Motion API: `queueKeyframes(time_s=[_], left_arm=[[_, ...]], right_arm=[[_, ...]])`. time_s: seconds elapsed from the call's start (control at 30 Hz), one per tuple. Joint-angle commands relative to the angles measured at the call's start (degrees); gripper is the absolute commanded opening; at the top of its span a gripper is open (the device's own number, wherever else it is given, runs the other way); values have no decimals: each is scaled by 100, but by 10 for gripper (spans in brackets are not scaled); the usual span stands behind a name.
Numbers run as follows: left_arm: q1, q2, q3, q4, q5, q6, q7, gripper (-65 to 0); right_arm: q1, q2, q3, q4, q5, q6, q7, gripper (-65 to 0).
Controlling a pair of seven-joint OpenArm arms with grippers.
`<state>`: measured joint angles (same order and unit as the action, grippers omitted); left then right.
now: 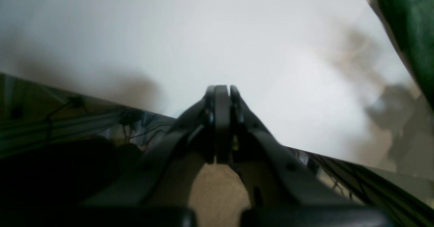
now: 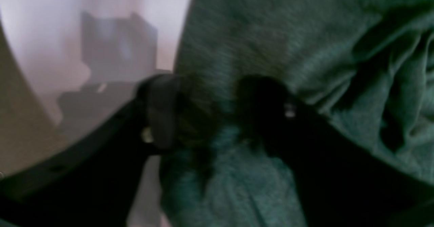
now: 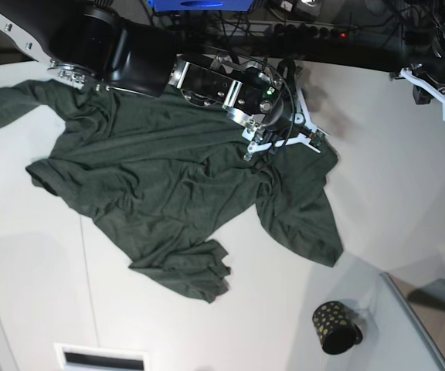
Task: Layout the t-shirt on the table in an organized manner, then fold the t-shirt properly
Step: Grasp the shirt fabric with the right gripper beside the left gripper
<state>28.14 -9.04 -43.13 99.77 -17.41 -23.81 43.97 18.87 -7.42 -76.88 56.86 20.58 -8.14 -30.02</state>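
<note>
The dark green t-shirt (image 3: 168,178) lies face down and rumpled on the white table (image 3: 408,201), with one sleeve reaching to the far left edge and its hem bunched toward the front. My right gripper (image 3: 283,139) is at the shirt's upper right edge. In the right wrist view, that gripper (image 2: 210,108) is open, its dark fingers (image 2: 159,108) standing apart astride a raised fold of the t-shirt (image 2: 271,34). My left gripper (image 3: 443,93) hovers at the far right, away from the cloth. It (image 1: 222,95) is shut and empty over bare table, with a corner of the t-shirt (image 1: 413,34) beyond it.
A small black cup with gold dots (image 3: 334,326) stands upright near the front right. A grey glossy panel (image 3: 419,325) rises beside it. A white slotted plate (image 3: 103,358) sits at the front edge, and a thin seam (image 3: 83,263) crosses the tabletop.
</note>
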Motion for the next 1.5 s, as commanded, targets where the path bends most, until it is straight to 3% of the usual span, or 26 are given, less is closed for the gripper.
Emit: queueKeyframes(time_s=[0.0,0.1,0.13,0.23,0.3,0.43,0.5,0.57,0.8,1.0,1.27,1.33,1.43,1.47], left_arm=[[-32,-76,28,85,-31,38,-102,-650],[-172,-76,335,-65,84,38,-102,-650],[-287,-76,520,-152,189,38,-102,-650],[-656,20,968,-530,462,38,-304,-650],[-858,187,1083,-785,620,38,-665,-647],[-1245,433,1083,-1278,928,38,-972,-405],[-1333,442,1091,-1445,884,38,-981,-293],[-1412,442,1109,-1577,805,38,-990,-242],[-1878,442,1215,-2025,682,30,-999,-293],[-2150,433,1698,-2218,682,30,-999,-369],[-2221,521,1804,-2218,682,30,-1008,-385],[-2221,521,1804,-2218,682,30,-1008,-454],[-2212,521,1839,-2236,717,38,-1008,-650],[-2212,521,1839,-2262,717,38,-1008,-650]], right_arm=[[104,-80,27,77,-23,-43,88,-413],[86,-80,27,77,-23,-43,88,-545],[86,-80,44,77,-23,-43,88,-560],[16,-71,62,85,-14,-43,79,-521],[-2,-71,62,94,-14,-43,70,-461],[-37,-71,35,112,-14,-43,61,-327],[-54,17,35,331,-14,-43,61,-312],[-90,193,35,692,-14,-43,61,-311],[-90,579,71,1457,-14,-43,-18,-315],[-90,720,71,1501,-14,-52,-114,-315],[-90,782,71,1501,-14,-52,-114,-315],[-90,782,71,1501,-14,-52,-114,-315],[-90,782,79,1501,-14,-52,-114,-315],[-90,782,79,1501,-14,-52,-114,-315]])
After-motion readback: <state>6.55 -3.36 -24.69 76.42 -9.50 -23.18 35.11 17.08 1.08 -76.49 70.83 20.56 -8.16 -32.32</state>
